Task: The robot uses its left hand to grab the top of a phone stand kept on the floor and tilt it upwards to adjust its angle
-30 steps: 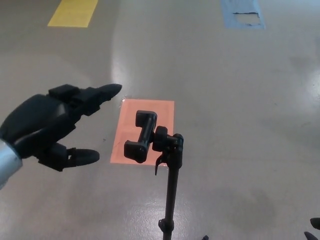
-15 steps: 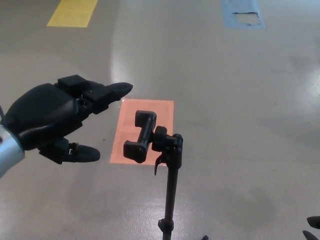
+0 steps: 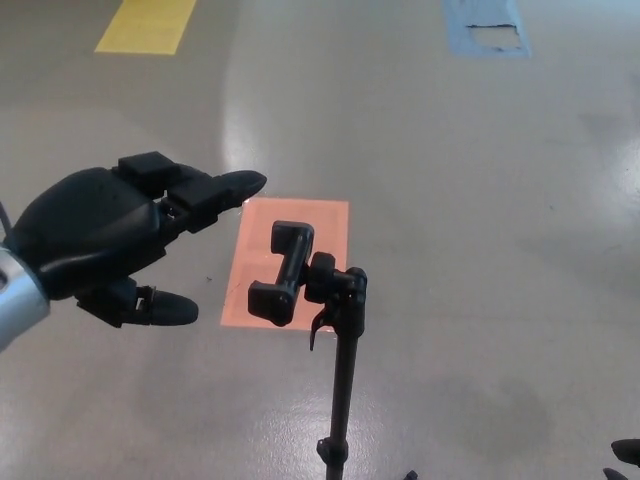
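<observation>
A black phone stand [image 3: 340,380] rises on a thin pole from the bottom of the head view. Its clamp head [image 3: 282,272] sits at the top, empty and tilted, above a salmon floor patch [image 3: 288,260]. My left hand [image 3: 110,235] hovers to the left of the clamp, apart from it, at about the same height. The hand is open: the fingers [image 3: 220,190] point right toward the clamp and the thumb [image 3: 165,308] lies below, with nothing between them. Black tips [image 3: 622,455] show at the bottom right corner; what they belong to is unclear.
The floor is glossy grey-beige concrete. A yellow marking [image 3: 147,25] lies at the far left and a worn blue one [image 3: 484,27] at the far right. The stand's lower joint [image 3: 332,452] and a leg tip [image 3: 408,475] show at the bottom edge.
My left hand has moved right toward the clamp and turned slightly, mostly over the first half second. The stand has not moved.
</observation>
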You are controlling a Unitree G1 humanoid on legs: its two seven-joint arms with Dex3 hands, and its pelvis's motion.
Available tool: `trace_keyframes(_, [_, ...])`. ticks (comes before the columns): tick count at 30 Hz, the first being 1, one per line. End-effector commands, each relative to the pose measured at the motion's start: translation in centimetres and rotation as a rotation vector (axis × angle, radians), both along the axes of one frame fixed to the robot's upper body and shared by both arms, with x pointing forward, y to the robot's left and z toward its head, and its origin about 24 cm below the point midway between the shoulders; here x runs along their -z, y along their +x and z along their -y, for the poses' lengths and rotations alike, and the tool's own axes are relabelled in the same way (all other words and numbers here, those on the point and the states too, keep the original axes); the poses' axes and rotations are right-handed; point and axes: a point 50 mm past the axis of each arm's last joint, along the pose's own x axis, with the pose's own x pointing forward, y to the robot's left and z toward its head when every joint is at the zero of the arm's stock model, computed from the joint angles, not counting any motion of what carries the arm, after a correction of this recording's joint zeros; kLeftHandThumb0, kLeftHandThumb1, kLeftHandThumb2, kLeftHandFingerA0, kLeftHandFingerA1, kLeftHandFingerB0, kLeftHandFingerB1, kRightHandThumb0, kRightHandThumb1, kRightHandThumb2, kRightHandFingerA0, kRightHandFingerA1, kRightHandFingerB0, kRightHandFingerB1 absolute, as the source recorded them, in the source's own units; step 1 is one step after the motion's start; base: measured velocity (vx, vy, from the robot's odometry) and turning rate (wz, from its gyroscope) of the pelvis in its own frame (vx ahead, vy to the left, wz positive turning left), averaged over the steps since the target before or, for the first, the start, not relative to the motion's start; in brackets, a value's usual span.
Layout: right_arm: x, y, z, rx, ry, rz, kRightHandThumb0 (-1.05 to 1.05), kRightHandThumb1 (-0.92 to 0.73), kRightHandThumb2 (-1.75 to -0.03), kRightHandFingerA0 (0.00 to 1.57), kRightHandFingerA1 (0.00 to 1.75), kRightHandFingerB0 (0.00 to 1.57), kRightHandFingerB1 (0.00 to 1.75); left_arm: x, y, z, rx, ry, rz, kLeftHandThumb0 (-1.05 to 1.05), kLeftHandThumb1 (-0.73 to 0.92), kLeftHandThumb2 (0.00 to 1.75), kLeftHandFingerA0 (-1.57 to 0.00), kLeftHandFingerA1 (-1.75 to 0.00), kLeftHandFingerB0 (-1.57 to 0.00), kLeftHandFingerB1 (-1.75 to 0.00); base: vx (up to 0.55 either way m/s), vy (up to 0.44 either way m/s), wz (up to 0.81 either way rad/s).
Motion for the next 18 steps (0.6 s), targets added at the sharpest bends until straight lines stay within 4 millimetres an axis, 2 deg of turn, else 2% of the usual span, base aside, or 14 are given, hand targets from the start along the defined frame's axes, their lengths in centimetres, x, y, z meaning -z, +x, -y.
trace_keyframes(1, [-0.1, 0.1, 0.2, 0.004, -0.003, -0.006, -0.75, -0.78, -0.65, 0.22, 0.37, 0.21, 0.29, 0.0, 0.2, 0.0, 0.01, 0.057, 0.005, -0.87, 0.62, 0.96, -0.15, -0.4, 0.0, -0.12, 0.0, 0.0, 0.0])
trace_keyframes(15, [-0.4, 0.4, 0.3, 0.003, -0.004, 0.005, -0.75, -0.79, -0.64, 0.21, 0.38, 0.19, 0.3, 0.5, 0.5, 1.0, 0.025, 0.073, 0.011, -0.85, 0.59, 0.93, -0.13, -0.4, 0.0, -0.15, 0.0, 0.0, 0.0])
trace_keyframes(16, [-0.5, 0.5, 0.3, 0.0, -0.006, 0.005, -0.75, -0.79, -0.65, 0.21, 0.38, 0.19, 0.29, 0.5, 0.5, 1.0, 0.028, 0.074, 0.015, -0.81, 0.71, 0.62, -0.21, -0.28, 0.0, -0.2, 0.0, 0.0, 0.0])
trace_keyframes(17, [-0.5, 0.5, 0.3, 0.0, -0.006, 0.005, -0.75, -0.79, -0.65, 0.21, 0.38, 0.19, 0.29, 0.5, 0.5, 1.0, 0.028, 0.074, 0.015, -0.81, 0.71, 0.62, -0.21, -0.28, 0.0, -0.2, 0.0, 0.0, 0.0])
trace_keyframes(18, [-0.5, 0.6, 0.2, -0.002, -0.007, 0.007, -0.75, -0.79, -0.65, 0.22, 0.39, 0.19, 0.3, 0.5, 0.5, 1.2, 0.032, 0.074, 0.017, -0.81, 0.57, 0.94, -0.14, -0.4, 0.0, -0.18, 0.0, 0.0, 0.0])
